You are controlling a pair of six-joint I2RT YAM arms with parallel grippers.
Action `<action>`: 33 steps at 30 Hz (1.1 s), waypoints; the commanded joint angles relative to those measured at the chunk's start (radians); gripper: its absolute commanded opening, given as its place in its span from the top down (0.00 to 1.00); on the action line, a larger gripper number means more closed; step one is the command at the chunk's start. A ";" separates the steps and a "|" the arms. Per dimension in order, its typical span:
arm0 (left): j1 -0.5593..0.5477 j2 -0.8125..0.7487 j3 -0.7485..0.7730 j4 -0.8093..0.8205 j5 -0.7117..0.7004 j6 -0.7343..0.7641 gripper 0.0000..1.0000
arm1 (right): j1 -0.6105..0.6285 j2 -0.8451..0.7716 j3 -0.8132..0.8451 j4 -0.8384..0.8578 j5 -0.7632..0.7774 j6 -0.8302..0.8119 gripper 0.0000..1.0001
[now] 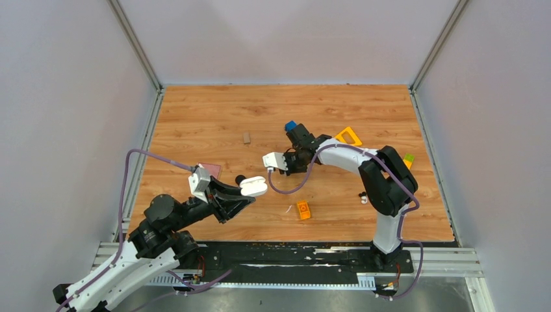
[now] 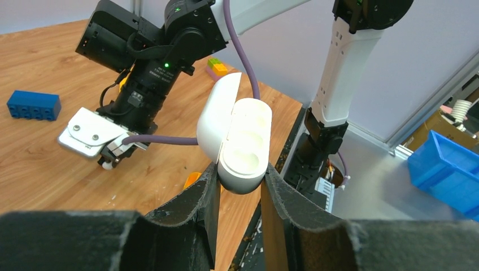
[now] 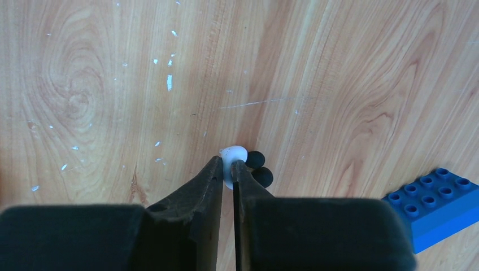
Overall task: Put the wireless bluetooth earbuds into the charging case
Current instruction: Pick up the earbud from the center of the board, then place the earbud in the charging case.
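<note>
Earbud [image 3: 234, 153] white end pinched between near-closed right gripper [image 3: 227, 164] jaws | open charging case [image 2: 243, 141] clamped in left gripper [image 2: 241, 170] jaws

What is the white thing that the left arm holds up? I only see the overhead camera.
Observer: The charging case, lid open, gripped at its lower end by the left end effector.
Visitor: Anything inside it?
Observer: No, the left wrist view shows both sockets white and empty.
Visitor: And the right arm?
Observer: Its wrist view shows the right end effector closed on a white-and-black earbud on the table.
</note>
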State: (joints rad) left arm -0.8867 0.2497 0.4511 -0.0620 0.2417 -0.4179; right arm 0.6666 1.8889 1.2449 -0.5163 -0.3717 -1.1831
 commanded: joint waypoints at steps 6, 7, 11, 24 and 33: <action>0.005 -0.003 0.012 0.023 -0.005 0.021 1.00 | -0.007 -0.077 0.038 -0.048 0.007 0.075 0.95; 0.005 0.003 0.015 0.015 -0.006 0.031 1.00 | -0.015 -0.113 0.038 -0.067 -0.006 0.091 0.95; 0.005 0.031 0.019 0.025 0.004 0.050 1.00 | -0.055 -0.257 0.043 -0.212 -0.118 0.184 0.96; 0.005 0.308 -0.014 0.286 0.170 0.095 1.00 | -0.082 -0.729 -0.065 -0.486 -0.636 0.491 0.94; 0.005 0.440 0.012 0.400 0.197 0.077 1.00 | -0.096 -0.751 0.019 -0.467 -0.844 0.581 0.93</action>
State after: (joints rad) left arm -0.8864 0.6628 0.4339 0.2283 0.4046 -0.3527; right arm 0.5732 1.1446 1.1976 -0.9955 -1.0733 -0.6693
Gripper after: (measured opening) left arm 0.358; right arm 0.066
